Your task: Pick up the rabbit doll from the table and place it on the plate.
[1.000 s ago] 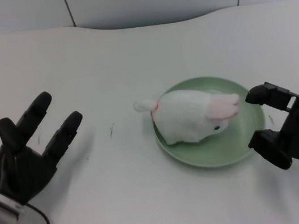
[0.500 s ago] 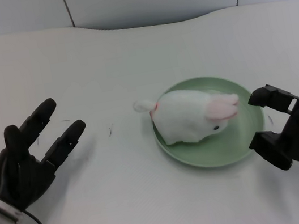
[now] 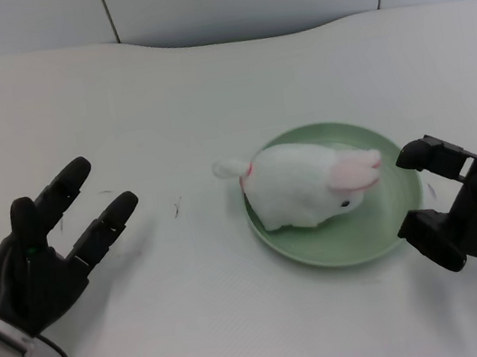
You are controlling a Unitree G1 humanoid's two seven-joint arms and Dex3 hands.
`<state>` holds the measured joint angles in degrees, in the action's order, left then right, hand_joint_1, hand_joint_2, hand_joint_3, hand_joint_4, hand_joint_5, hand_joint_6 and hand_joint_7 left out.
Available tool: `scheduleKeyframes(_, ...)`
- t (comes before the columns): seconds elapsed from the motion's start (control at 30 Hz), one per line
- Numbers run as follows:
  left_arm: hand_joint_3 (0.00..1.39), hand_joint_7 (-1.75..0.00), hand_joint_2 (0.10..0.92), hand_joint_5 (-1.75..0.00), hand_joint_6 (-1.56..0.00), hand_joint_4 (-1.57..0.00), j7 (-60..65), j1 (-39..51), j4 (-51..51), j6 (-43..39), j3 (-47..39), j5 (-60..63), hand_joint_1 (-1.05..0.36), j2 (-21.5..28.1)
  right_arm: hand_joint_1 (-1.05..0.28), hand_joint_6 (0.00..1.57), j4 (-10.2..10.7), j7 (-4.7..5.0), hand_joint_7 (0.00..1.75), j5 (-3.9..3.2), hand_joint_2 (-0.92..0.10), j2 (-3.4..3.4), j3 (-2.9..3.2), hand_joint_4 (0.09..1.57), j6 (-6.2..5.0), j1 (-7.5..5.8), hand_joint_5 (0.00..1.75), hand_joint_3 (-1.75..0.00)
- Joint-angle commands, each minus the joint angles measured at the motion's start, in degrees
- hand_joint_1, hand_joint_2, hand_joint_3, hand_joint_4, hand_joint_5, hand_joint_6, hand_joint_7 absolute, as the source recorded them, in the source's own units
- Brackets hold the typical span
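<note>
Rabbit doll of white plush [image 3: 300, 188] with pink ears lies on its belly on the round pale green plate [image 3: 399, 206], its head and ears pointing toward the picture's right and its small white tail hanging out past the plate's left rim over the table. The doll fills the plate's left half and leaves a bare crescent of green at the right and near edges. The plate sits flat on the white table [image 3: 204, 83], a little right of centre. Well apart from the plate, at the picture's lower left, the black many-fingered left hand [image 3: 37, 258] is above the table, palm up, its fingers [image 3: 105, 226] spread apart and stretched toward the plate, holding nothing. Two small dark marks show on the table between that hand and the plate.
</note>
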<state>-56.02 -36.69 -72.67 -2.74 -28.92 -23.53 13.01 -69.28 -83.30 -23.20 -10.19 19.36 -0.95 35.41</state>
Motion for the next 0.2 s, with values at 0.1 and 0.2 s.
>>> scheduleKeyframes(0.1, 0.43, -0.02, 0.921, -0.19, -0.27, -0.39, -1.4, -0.9, -0.2, 0.9, -0.6, -0.5, -0.88, 1.5, -0.69, 0.76, 0.1, -0.16, 1.22, 0.07, -0.92, -1.06, 0.24, 0.84, 0.31, 0.33, 1.75, -0.19)
scheduleKeyframes(0.2, 0.42, -0.03, 0.921, -0.19, -0.28, -0.4, -1.5, -0.9, -0.3, 1.4, -0.8, -0.5, -0.87, 1.6, -0.69, 0.77, 0.1, -0.11, 1.22, 0.08, -0.92, -1.02, 0.26, 0.84, 0.15, 0.3, 1.75, -0.2)
